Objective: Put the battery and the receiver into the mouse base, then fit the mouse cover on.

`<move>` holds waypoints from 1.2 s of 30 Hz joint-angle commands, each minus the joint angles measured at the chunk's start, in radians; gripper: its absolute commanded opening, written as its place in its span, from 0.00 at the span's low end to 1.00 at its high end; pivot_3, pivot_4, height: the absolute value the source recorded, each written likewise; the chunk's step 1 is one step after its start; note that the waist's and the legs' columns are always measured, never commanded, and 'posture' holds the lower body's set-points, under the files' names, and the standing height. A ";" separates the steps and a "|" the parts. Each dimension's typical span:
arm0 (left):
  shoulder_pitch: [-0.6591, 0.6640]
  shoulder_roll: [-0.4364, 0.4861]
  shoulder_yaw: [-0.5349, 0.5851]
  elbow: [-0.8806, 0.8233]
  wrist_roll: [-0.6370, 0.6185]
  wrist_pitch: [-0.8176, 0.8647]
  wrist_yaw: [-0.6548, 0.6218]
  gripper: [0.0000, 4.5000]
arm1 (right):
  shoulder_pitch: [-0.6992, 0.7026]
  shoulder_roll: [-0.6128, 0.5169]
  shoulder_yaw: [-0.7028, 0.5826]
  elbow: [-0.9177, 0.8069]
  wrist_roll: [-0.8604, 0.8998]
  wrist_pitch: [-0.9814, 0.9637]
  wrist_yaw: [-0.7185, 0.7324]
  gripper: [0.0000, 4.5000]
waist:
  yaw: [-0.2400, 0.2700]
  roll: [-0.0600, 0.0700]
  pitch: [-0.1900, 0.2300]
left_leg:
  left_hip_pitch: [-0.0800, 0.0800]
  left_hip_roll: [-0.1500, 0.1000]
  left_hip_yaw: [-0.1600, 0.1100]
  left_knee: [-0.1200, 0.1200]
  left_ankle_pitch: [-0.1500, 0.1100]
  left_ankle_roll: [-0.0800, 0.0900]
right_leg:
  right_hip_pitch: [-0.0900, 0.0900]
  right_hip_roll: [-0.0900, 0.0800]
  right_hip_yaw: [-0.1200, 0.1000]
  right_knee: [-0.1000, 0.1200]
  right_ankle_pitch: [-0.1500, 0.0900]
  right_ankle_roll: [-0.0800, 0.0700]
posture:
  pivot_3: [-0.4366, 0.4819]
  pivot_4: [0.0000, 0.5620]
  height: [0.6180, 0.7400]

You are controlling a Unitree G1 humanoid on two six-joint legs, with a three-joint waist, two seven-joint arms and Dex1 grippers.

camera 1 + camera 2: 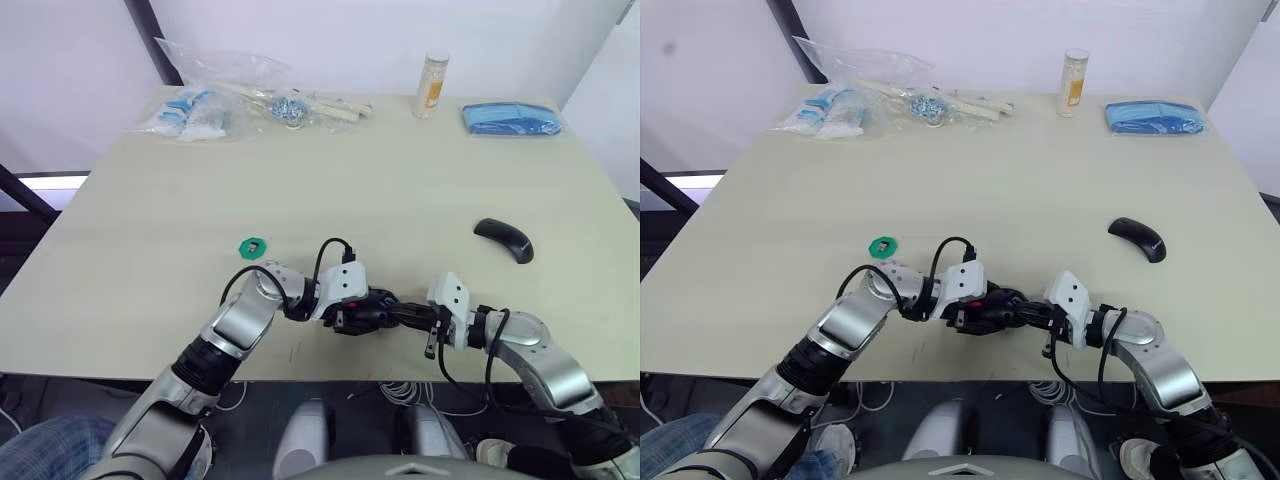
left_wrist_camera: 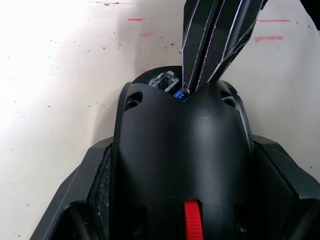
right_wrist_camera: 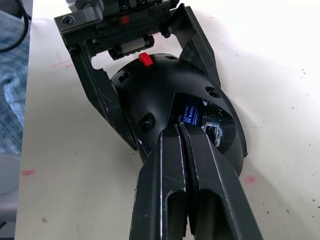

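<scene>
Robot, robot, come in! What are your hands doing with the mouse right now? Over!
Left tool clamps mouse base by its sides. Right tool shut, tips in open compartment beside blue battery. Mouse cover lies apart on table, right side. Nothing blocking.

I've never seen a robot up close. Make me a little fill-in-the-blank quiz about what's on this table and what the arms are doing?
1. The left gripper clamps the mouse base from both ____.
2. The battery lying inside the base is ____ in colour.
3. The mouse cover lies on the robot's ____ side of the table.
4. The small disc on the table is ____.

Missing words: sides; blue; right; green
</scene>
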 commanded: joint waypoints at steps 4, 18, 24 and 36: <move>0.019 0.003 -0.024 -0.001 0.007 0.020 0.001 0.68 | 0.044 -0.002 -0.060 0.011 0.015 -0.063 -0.006 0.01 | 0.002 0.000 0.000 | 0.000 0.000 0.000 0.000 0.000 0.000 | 0.000 0.000 0.000 0.000 0.000 0.000 | 0.48 0.27 1.00; 0.008 0.005 -0.023 0.010 0.009 0.010 -0.004 0.68 | 0.166 -0.080 -0.376 0.014 0.288 -0.230 0.225 0.01 | 0.007 0.004 0.003 | -0.001 0.000 0.001 0.000 0.000 0.000 | 0.000 0.000 0.001 0.000 0.000 0.000 | 0.48 0.27 1.00; 0.001 0.004 -0.023 0.013 0.009 0.012 -0.004 0.68 | 0.134 -0.186 -0.498 0.196 0.371 -0.253 0.444 0.21 | 0.008 0.004 0.003 | -0.001 0.000 0.001 0.001 0.000 0.000 | 0.000 0.000 0.001 0.000 0.000 0.000 | 0.48 0.27 1.00; 0.000 0.007 -0.024 0.004 0.009 0.019 -0.008 0.68 | 0.090 -0.144 -0.565 0.458 0.358 -0.474 0.617 0.98 | 0.008 0.004 0.003 | -0.001 0.000 0.001 0.001 0.000 0.000 | 0.000 0.000 0.001 0.000 0.000 0.000 | 0.48 0.27 1.00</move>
